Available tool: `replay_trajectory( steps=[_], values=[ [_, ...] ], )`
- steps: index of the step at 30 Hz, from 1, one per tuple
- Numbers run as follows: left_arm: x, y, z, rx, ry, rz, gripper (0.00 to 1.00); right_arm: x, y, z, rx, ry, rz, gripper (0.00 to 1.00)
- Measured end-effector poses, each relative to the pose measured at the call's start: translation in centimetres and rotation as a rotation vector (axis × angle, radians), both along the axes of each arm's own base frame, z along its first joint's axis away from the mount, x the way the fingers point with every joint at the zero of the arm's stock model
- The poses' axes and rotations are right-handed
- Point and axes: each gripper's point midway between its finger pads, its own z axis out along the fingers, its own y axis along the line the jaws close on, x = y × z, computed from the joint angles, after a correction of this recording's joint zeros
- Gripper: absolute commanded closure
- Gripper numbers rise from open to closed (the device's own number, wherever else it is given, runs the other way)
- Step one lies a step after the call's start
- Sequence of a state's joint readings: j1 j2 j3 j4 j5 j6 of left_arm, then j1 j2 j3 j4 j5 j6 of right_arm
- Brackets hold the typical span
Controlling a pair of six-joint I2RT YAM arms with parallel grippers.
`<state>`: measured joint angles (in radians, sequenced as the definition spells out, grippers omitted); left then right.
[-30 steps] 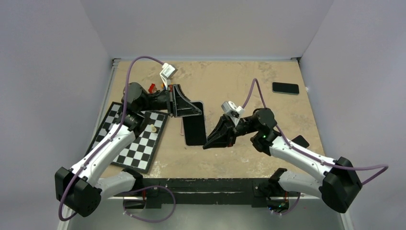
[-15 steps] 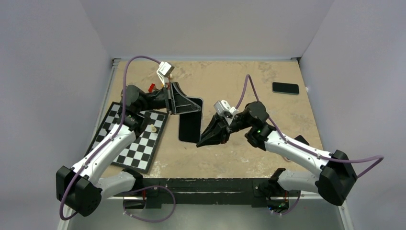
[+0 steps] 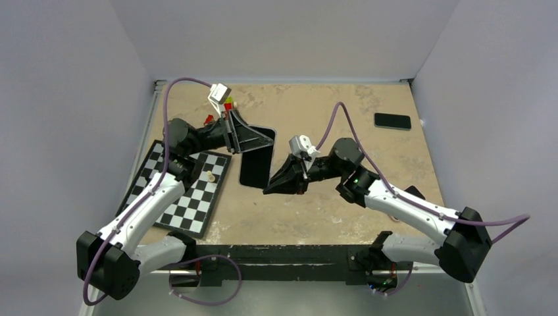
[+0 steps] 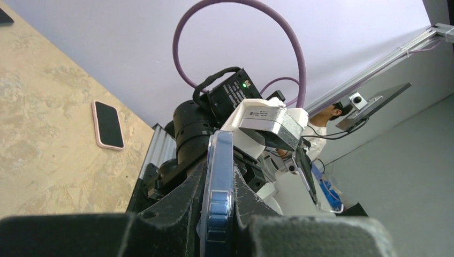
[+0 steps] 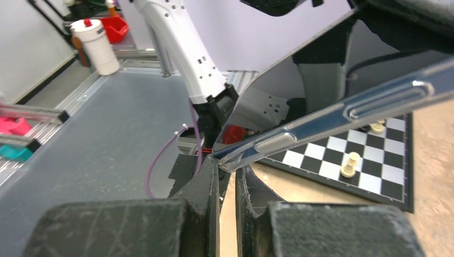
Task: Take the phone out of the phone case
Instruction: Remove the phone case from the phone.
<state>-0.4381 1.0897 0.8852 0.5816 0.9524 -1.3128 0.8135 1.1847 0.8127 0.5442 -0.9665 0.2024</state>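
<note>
A dark phone in a clear case [image 3: 256, 161] hangs in the air over the middle of the table, one end raised. My left gripper [image 3: 253, 139] is shut on its upper end; the left wrist view shows the blue phone edge inside the clear case [image 4: 219, 182] clamped between the fingers [image 4: 176, 214]. My right gripper [image 3: 268, 189] is at the lower corner. In the right wrist view the clear case edge [image 5: 332, 115] runs up to the right and its corner sits pinched between my nearly closed fingertips [image 5: 206, 176].
A chessboard [image 3: 184, 191] with a pale pawn [image 3: 210, 176] lies on the left under my left arm. A black phone [image 3: 393, 121] lies at the far right. A pink-cased phone [image 4: 108, 125] lies near the right edge by my right arm.
The cased phone has moved a little toward the far left. My left gripper moved with it, and my right gripper followed to the left, staying at the lower corner.
</note>
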Motion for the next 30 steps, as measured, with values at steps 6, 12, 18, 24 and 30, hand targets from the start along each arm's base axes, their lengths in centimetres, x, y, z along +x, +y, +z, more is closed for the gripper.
replay_trajectory(
  steps=[6,12,18,24,30],
  values=[
    [0.6,0.4,0.4,-0.021,-0.046,0.033,1.0,1.6,-0.1,-0.5,-0.03,-0.023,-0.133,1.0],
    [1.1,0.3,-0.2,-0.026,-0.062,0.034,1.0,2.7,-0.2,-1.6,-0.091,-0.046,-0.196,1.0],
    [0.6,0.1,-0.1,-0.036,-0.033,0.007,1.0,8.3,-0.4,-3.6,-0.181,-0.085,-0.451,1.0],
    [2.0,-0.2,-0.1,-0.061,-0.008,0.051,1.0,10.5,-1.1,-3.6,-0.204,-0.128,-0.574,1.0],
    [2.9,0.3,0.2,-0.071,-0.011,0.15,1.0,7.5,-1.8,-3.0,-0.194,-0.07,-0.471,0.56]
  ],
)
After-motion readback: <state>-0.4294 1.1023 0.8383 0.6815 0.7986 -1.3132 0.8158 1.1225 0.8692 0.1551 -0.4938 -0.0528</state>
